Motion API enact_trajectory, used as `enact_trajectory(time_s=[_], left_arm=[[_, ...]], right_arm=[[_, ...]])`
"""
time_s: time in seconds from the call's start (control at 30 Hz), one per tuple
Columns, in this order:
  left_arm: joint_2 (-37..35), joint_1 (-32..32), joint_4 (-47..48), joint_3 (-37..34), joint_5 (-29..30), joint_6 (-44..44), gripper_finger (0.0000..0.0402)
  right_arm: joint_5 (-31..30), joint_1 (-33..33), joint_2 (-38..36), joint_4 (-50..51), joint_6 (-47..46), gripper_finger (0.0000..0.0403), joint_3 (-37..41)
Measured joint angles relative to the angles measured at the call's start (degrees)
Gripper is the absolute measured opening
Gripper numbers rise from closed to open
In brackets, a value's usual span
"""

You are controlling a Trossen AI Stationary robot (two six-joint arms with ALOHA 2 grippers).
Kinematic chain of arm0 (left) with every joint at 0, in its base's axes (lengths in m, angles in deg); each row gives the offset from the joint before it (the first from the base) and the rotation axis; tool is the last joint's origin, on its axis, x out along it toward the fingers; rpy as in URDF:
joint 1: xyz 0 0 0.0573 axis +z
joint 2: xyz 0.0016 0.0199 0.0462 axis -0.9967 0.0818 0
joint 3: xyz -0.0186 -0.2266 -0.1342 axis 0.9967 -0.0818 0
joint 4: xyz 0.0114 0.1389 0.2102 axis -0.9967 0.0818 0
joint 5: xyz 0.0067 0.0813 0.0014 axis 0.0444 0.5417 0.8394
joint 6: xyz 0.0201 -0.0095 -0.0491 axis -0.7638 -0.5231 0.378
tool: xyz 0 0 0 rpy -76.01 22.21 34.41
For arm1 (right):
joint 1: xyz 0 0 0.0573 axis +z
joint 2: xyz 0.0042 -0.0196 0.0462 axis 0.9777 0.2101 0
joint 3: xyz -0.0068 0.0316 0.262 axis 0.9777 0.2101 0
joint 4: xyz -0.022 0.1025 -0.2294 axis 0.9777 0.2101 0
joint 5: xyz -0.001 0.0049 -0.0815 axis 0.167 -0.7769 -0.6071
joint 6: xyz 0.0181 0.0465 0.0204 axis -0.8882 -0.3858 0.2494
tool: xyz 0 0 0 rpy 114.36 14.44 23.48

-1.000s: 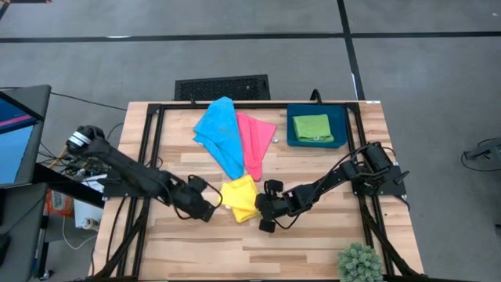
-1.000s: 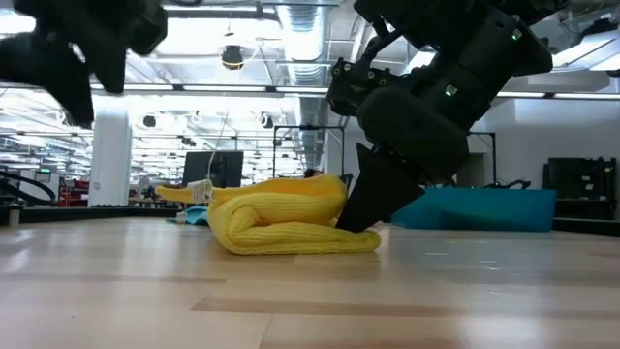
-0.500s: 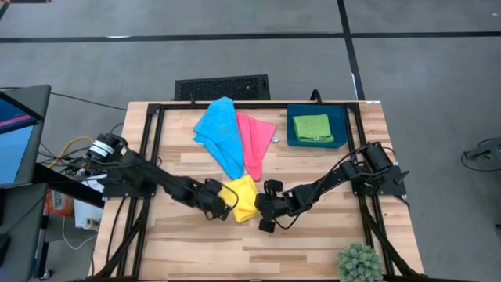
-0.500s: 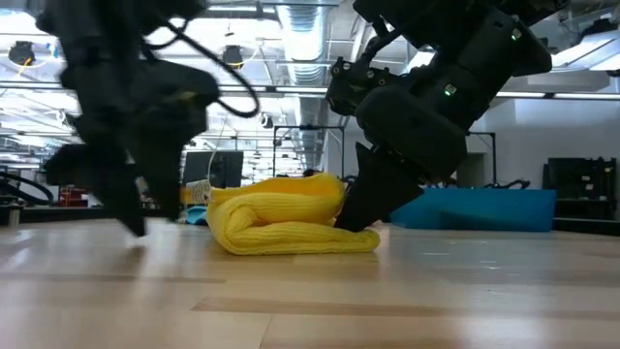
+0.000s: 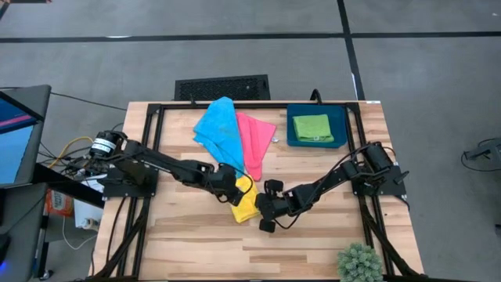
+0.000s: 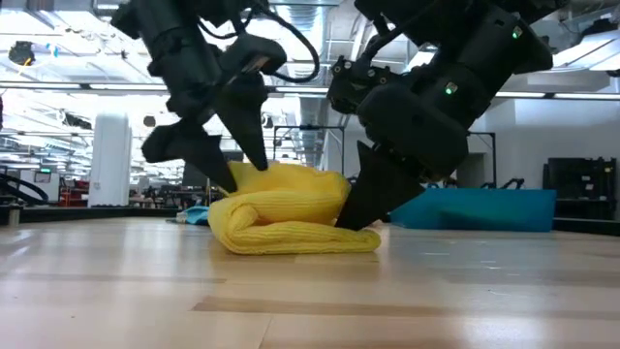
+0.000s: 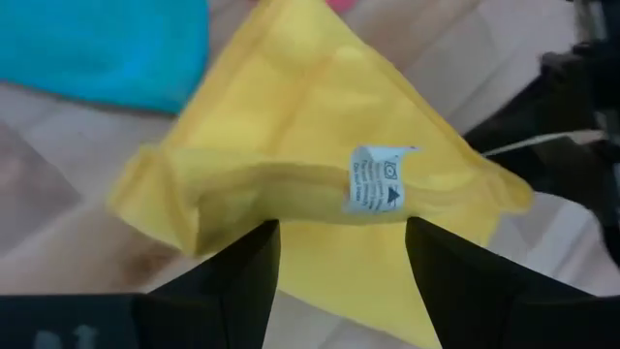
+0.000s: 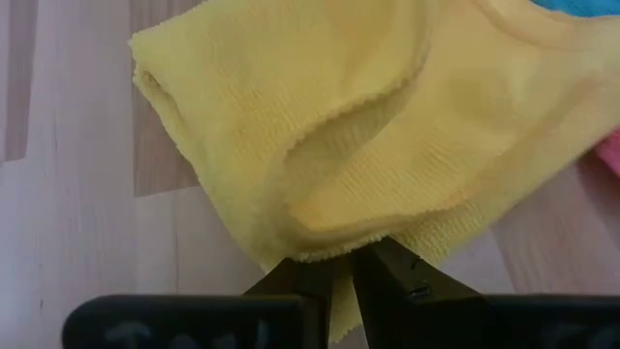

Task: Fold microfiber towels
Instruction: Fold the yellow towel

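Blue tray holds folded green towel, seemingly alone.

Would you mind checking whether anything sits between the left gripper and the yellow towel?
Nothing visible does. The left gripper, open, hangs right over the yellow towel, its fingers astride the folded edge. The right gripper pinches the towel's opposite edge.
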Motion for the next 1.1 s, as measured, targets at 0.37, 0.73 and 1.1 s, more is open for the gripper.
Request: enact_trajectory(time_s=[0.37,0.73,1.1], left_arm=[[3.15,2.48,-8.97,4.97,-8.49,-6.63,0.0217],[2.05,-3.59,13.37,14.67,-6.17,-11.08,0.0217],[2.11,-6.92,12.14,13.05,-0.45,-8.93,0.0217]], right_arm=[[-0.48,0.77,-6.15,7.75,-2.76,0.0063,0.04],[-1.51,0.96,-9.91,4.84,-4.38,0.0063,-0.09],[6.96,-1.15,-5.05,1.08,-6.21,0.0071,0.12]])
